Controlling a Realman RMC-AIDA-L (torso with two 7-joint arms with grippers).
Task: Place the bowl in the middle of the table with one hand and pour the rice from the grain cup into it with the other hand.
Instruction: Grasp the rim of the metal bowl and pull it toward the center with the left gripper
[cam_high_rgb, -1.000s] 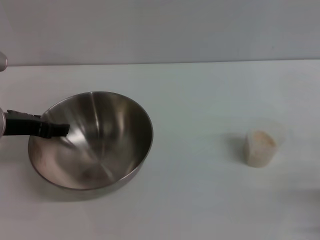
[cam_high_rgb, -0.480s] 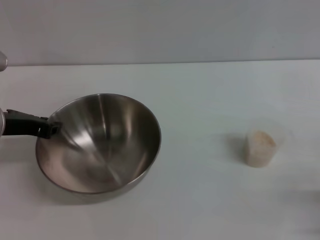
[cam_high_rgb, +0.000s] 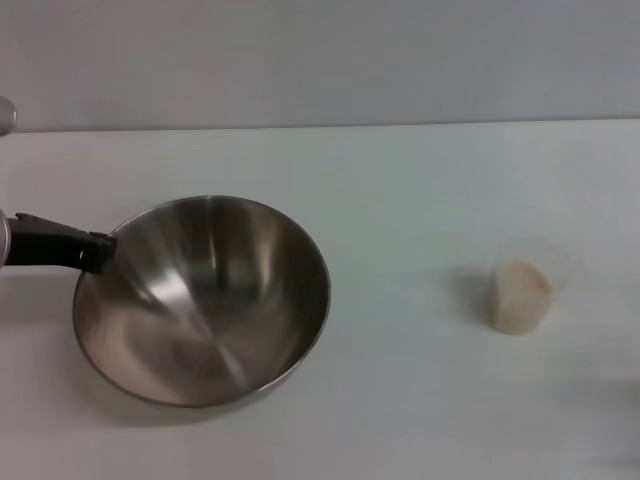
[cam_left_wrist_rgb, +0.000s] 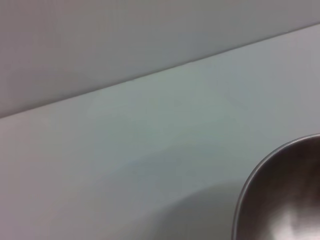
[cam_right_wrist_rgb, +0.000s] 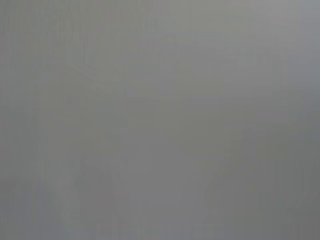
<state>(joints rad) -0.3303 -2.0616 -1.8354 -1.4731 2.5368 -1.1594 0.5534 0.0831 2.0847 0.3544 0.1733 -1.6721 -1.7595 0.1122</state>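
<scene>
Two task things face you in the head view: the bowl (cam_high_rgb: 203, 300) sits left of centre on the table (cam_high_rgb: 400, 200), and the cup (cam_high_rgb: 520, 296) with rice (cam_high_rgb: 522, 280) in it stands upright well apart to the right. Your left gripper (cam_high_rgb: 97, 251) comes in from the left edge, its dark tip at the bowl's rim; you cannot tell from here whether its jaws are parted or clamped on the rim. Your right gripper is out of sight.

Your left wrist view shows only bare table (cam_left_wrist_rgb: 125, 150), the wall behind it and a curved piece of the bowl (cam_left_wrist_rgb: 285, 200) at one corner.

Your right wrist view is plain grey, with nothing to make out.
</scene>
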